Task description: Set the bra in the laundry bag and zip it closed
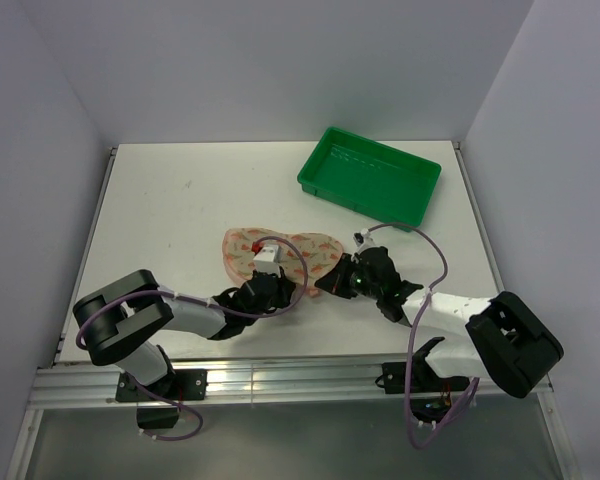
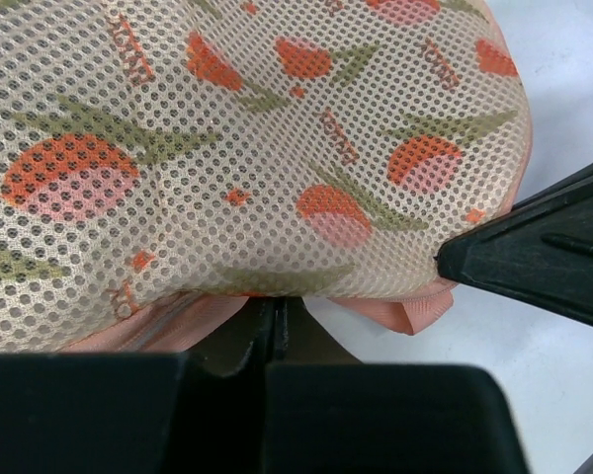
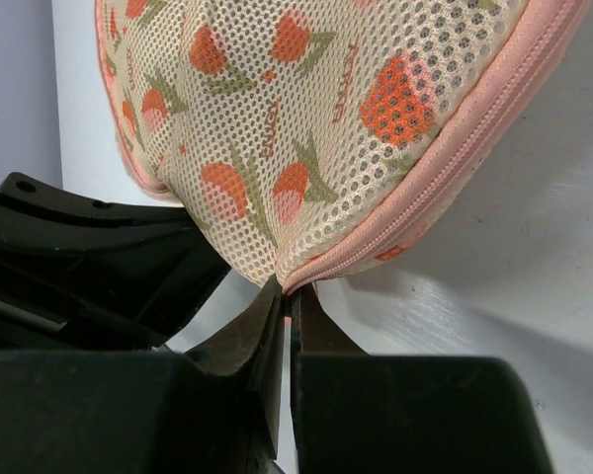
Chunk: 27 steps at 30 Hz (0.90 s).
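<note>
Laundry bag [image 1: 292, 250] lies flat on the white table [image 1: 170, 220], a little near of centre, between the 2 grippers. It is cream mesh with orange-and-green print. A green tray [image 1: 372, 178] sits at the far right of the table, well apart from the bag.

Left gripper [image 2: 275, 314] is at the bag's near edge. Its 2 fingers are pressed together with only a thin slit between them, and the pink rim fabric is bunched right at the tips, so it looks clamped on the bag's edge. Mesh dome fills most of the left wrist view, with the other arm's black finger touching the mesh at the right.

Right gripper [image 3: 288, 301] is at the bag's near right corner. Fingers are clenched, pinching the rim where mesh meets the pink zip band [image 3: 455, 163]. The zip looks closed along the stretch seen in the right wrist view; the rest of the zip can't be made out.
</note>
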Each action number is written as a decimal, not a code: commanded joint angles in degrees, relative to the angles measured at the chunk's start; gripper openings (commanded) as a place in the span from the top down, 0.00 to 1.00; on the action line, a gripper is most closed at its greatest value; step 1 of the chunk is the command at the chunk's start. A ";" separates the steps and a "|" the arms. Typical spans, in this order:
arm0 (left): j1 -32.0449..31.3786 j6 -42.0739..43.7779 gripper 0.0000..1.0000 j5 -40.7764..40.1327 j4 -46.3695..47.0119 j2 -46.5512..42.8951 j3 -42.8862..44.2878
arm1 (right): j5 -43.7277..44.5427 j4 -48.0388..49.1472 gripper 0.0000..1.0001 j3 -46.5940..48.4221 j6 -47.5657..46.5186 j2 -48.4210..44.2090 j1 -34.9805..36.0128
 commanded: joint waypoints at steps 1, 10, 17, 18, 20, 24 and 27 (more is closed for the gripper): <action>0.25 0.13 1.00 -1.55 2.65 -1.50 0.48 | -0.45 1.12 1.00 -0.48 -0.15 -1.09 -0.13; 0.25 -5.56 1.00 -5.85 -9.02 -12.19 -7.67 | 5.60 -5.29 1.00 3.03 -3.83 -0.91 -2.84; 0.25 -13.67 1.00 -8.85 -25.90 -33.39 -15.43 | 6.93 -10.04 1.00 9.35 -8.32 3.13 -6.81; 0.25 -13.76 1.00 -8.76 -27.05 -35.24 -15.78 | 6.06 -9.95 1.00 11.27 -8.49 4.18 -6.81; 0.25 -12.80 1.00 -7.89 -27.32 -38.50 -15.96 | 2.99 -8.99 0.81 12.69 -7.62 6.64 -5.42; -0.36 -10.60 1.00 -4.37 -23.29 -36.85 -13.15 | 6.48 -10.74 0.29 13.41 -6.30 4.73 -1.46; -0.63 -8.93 1.00 -1.74 -18.72 -31.84 -9.81 | 8.33 -9.69 0.21 8.94 -3.06 -1.77 -0.40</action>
